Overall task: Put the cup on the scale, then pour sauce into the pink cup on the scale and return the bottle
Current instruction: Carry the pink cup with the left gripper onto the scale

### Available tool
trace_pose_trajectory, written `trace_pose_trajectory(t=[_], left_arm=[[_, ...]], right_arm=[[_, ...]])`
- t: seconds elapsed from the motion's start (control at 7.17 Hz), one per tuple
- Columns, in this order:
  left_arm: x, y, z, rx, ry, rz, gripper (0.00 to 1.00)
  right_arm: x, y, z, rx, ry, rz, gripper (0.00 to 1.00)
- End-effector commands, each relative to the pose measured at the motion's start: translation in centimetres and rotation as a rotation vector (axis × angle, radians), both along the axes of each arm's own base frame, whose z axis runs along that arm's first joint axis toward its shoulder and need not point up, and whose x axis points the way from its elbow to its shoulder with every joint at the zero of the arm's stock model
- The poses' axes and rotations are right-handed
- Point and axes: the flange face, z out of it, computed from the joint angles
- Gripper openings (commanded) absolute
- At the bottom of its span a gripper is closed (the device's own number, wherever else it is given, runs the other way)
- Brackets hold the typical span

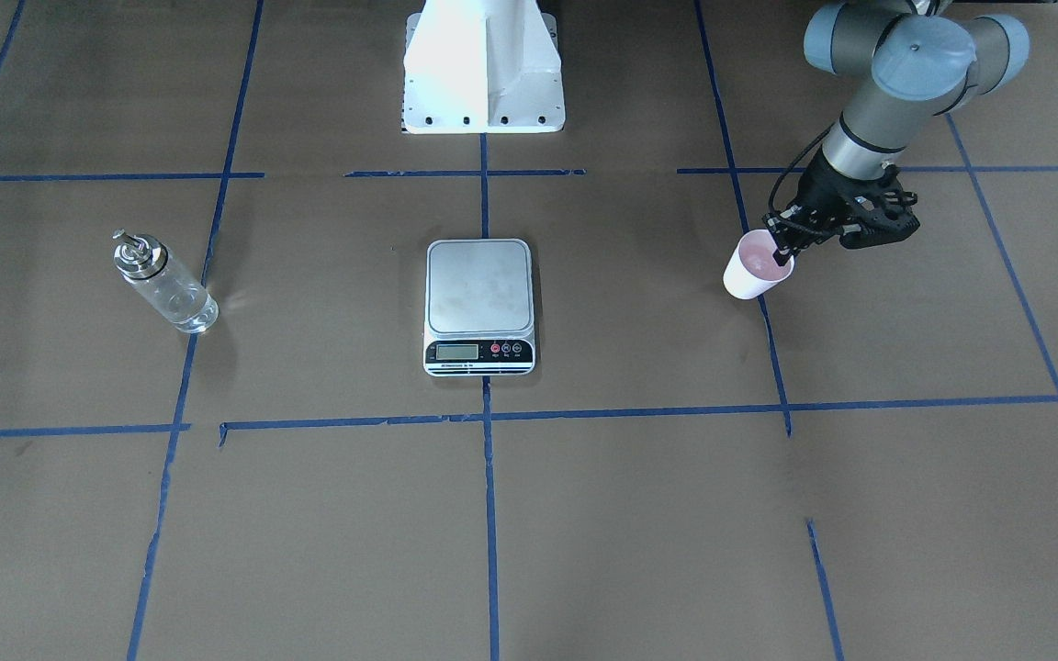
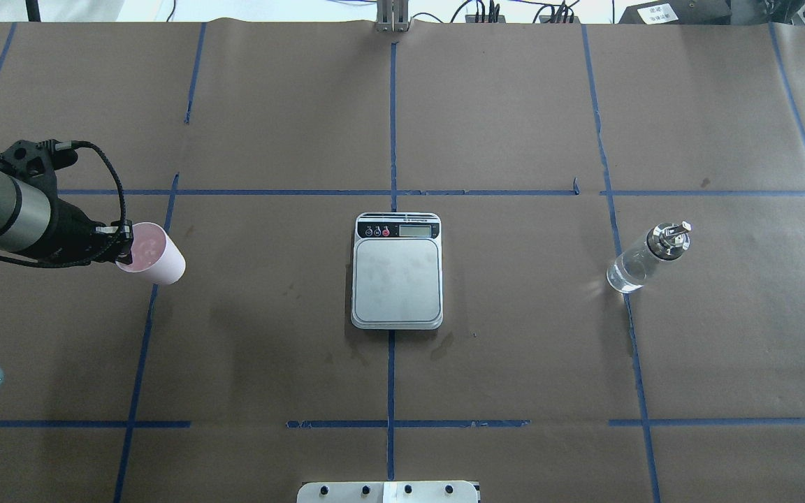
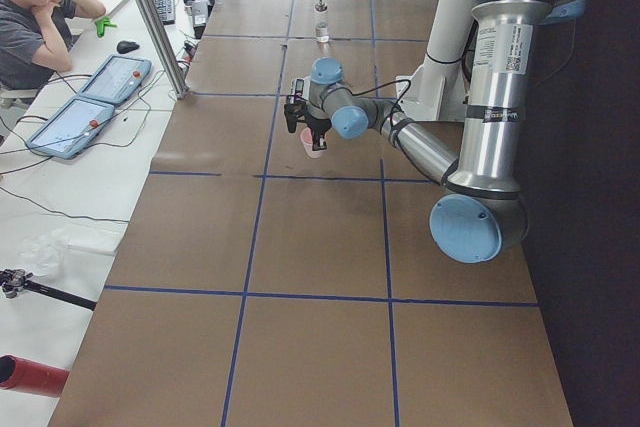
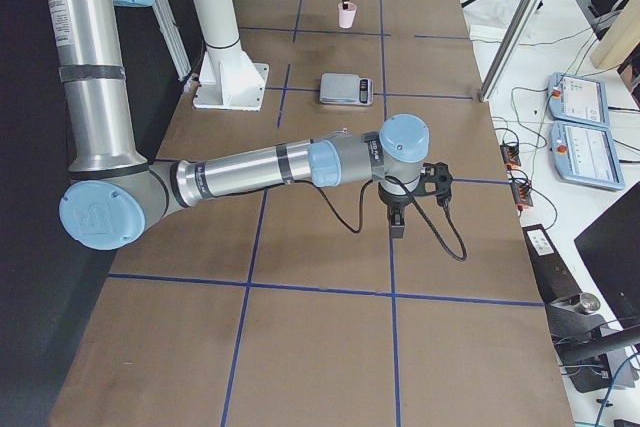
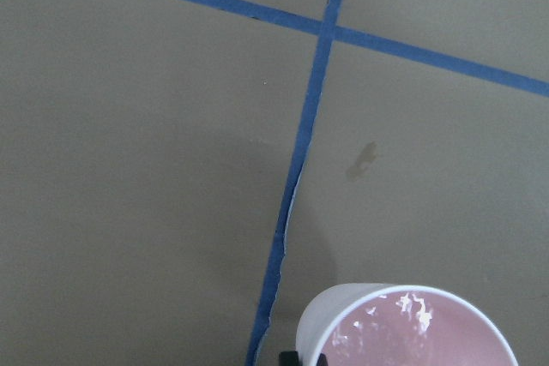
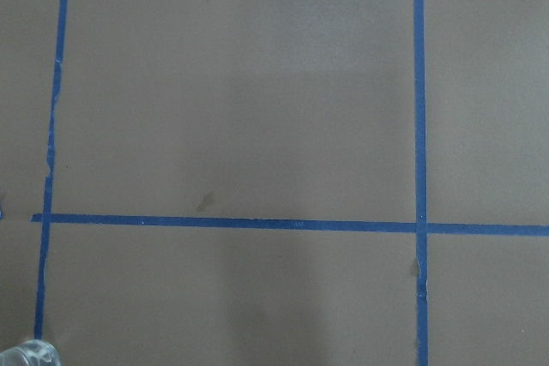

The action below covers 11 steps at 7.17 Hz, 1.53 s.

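Note:
The pink cup (image 1: 754, 273) is at the table's left side, far from the scale, and leans slightly. My left gripper (image 1: 782, 246) is shut on its rim, one finger inside and one outside. The overhead view shows the same grip (image 2: 121, 244) on the cup (image 2: 156, 257). The cup's pink inside fills the bottom of the left wrist view (image 5: 412, 332). I hold it clear of the table. The scale (image 2: 397, 279) lies at the centre with its platform bare. The glass bottle (image 2: 643, 260) stands at the right. My right gripper (image 4: 397, 227) shows only in the exterior right view, so I cannot tell its state.
The white robot base (image 1: 483, 73) stands behind the scale. Blue tape lines (image 2: 392, 126) cross the brown table cover. An operator (image 3: 30, 17) sits beside the table with tablets (image 3: 95, 97). A glint of glass (image 6: 26, 353) shows in the right wrist view's lower left corner.

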Motion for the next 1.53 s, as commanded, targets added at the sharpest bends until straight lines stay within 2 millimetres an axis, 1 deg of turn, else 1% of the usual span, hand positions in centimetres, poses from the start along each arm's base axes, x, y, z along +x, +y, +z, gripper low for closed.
trace_pose_trajectory(t=[0.0,0.14,0.28,0.42,0.56,0.7,0.84,0.98,1.26,1.4], left_arm=[[3.7,-2.4,-13.8,-0.082,0.001,-0.049,0.00],[7.5,-0.9,-16.8,-0.157,0.049,-0.073,0.00],[12.1,-1.4,-20.7,-0.199,0.066,-0.113,0.00],[16.3,-0.9,-22.8,-0.225,0.055,-0.154,0.00],[19.3,-0.1,-23.5,-0.233,0.037,-0.169,0.00],[21.5,0.1,-23.9,-0.236,0.018,-0.183,0.00],[22.9,0.1,-24.3,-0.235,0.023,-0.193,0.00],[24.4,-0.7,-24.7,-0.240,0.016,-0.207,0.00],[25.2,-0.4,-23.7,-0.247,-0.003,-0.201,0.00],[25.4,-0.3,-23.6,-0.247,-0.005,-0.200,0.00]], right_arm=[[0.0,0.1,-0.1,0.000,-0.002,0.000,1.00],[0.0,0.1,-0.1,-0.001,-0.008,-0.001,1.00],[-0.1,0.1,-0.3,0.001,-0.021,-0.004,1.00],[-0.1,0.1,-0.3,0.001,-0.021,-0.004,1.00],[-0.1,0.1,-0.4,0.005,-0.021,-0.004,1.00],[-0.1,0.1,-0.5,0.006,-0.023,-0.004,1.00],[-0.1,0.1,-0.5,0.006,-0.021,-0.004,1.00],[-0.1,0.1,-0.4,0.005,-0.023,-0.004,1.00],[-0.1,0.1,-0.4,0.005,-0.023,-0.003,1.00],[-0.1,0.1,-0.5,0.006,-0.023,-0.004,1.00]])
